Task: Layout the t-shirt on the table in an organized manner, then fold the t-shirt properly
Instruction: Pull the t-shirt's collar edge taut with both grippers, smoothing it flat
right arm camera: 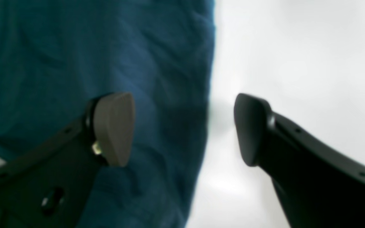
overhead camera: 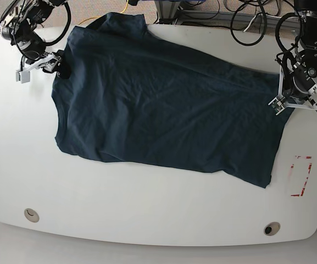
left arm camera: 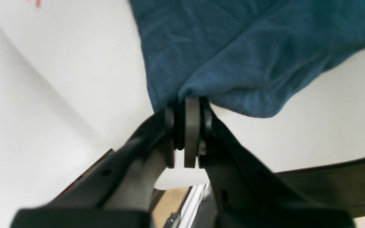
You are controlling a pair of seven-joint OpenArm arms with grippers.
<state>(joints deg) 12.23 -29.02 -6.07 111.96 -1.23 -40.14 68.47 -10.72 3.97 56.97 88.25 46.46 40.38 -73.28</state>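
Left end effector [left arm camera: 187,104], at the right side of the base view: both fingers are pressed together on a pinch of the t-shirt [overhead camera: 158,104], gripping the fabric at its edge. In the left wrist view the cloth rises into a small peak where it enters the grip and falls away in soft folds to either side, with the white worktop [overhead camera: 147,220] bare below it.

Right end effector [right arm camera: 184,126], at the upper left of the base view: fingers spread wide apart, holding nothing. In the right wrist view one finger hangs over the blue fabric and the other over the bare worktop, so that the garment's edge runs between them; whether either finger touches the surface cannot be told.

T-shirt: dark navy, spread mostly flat and lightly wrinkled across the middle of the worktop, lying on a slant from the far left corner toward the near right. One part reaches the far edge of the worktop.

Worktop details: a red tape rectangle [overhead camera: 300,175] lies just beside the shirt's near right corner, not touching it; two round grommet holes [overhead camera: 31,214] sit near the front edge, well apart from the garment. No brand, label or legible writing shows on the shirt, the worktop or the arms.
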